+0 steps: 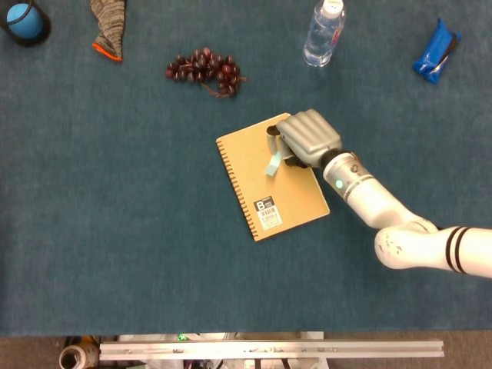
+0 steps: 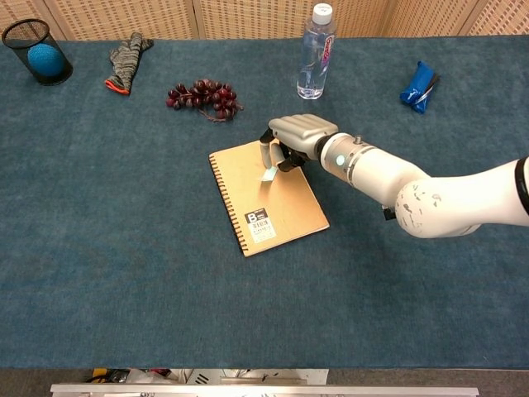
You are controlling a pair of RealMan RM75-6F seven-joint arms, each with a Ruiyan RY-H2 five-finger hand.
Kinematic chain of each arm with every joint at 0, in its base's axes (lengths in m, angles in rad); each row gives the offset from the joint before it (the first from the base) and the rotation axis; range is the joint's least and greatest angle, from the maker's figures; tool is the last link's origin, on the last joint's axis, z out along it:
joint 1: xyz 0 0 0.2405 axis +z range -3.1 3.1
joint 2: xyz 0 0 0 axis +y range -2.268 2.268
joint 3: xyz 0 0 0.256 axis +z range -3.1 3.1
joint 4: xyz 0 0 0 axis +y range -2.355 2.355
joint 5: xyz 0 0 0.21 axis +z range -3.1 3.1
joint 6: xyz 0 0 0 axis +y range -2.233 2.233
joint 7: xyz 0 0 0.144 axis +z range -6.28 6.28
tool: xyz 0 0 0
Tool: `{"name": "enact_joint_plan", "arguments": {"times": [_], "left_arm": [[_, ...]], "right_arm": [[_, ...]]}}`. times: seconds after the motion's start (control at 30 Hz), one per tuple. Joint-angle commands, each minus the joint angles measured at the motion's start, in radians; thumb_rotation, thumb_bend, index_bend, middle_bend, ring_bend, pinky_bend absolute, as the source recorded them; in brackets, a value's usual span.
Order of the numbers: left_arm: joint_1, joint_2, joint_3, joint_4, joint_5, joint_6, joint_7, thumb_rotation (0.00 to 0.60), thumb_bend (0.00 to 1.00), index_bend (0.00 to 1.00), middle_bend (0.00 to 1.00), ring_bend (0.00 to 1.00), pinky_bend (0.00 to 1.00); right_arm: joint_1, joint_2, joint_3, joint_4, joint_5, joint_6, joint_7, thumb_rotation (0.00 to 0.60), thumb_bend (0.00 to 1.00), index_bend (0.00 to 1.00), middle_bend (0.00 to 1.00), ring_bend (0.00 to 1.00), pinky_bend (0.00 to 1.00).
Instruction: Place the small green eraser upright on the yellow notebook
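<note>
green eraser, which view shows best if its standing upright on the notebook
The chest view: from the side, the green eraser reads as a near-vertical strip on the yellow notebook, held by the right hand. The head view, from above, foreshortens it, so its tilt is hard to judge.

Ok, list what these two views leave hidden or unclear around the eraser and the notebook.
- Head view: the right robot hand covers the notebook corner and the top of the eraser.
- Chest view: whether the eraser base touches the notebook cannot be told; too small.
- Both views: finger contact on the eraser is hidden by the robot hand's own back.
- Notebook label: print too small to read.
- Left robot hand: in neither view.
</note>
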Motion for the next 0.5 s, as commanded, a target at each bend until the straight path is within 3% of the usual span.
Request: {"name": "enact_joint_plan", "arguments": {"times": [0.03,0.5], "left_arm": [[0.0,0.0,0.0,-0.001,0.002,0.002,-0.001,0.6,0.31,0.2,0.25,0.2,0.19],[0.002,-0.002,0.004,0.0,0.005,0.001,-0.001,0.6,0.31,0.2,0.25,0.2,0.19]], "right_arm": [[-0.007,0.016,-0.003,-0.021,-0.01,0.008,0.002,0.6,1.0,0.53,1.0,1.0,1.0],[-0.01,0.022,-0.034,-0.036,0.017,0.006,-0.037,0.6,1.0,0.53,1.0,1.0,1.0]]}}
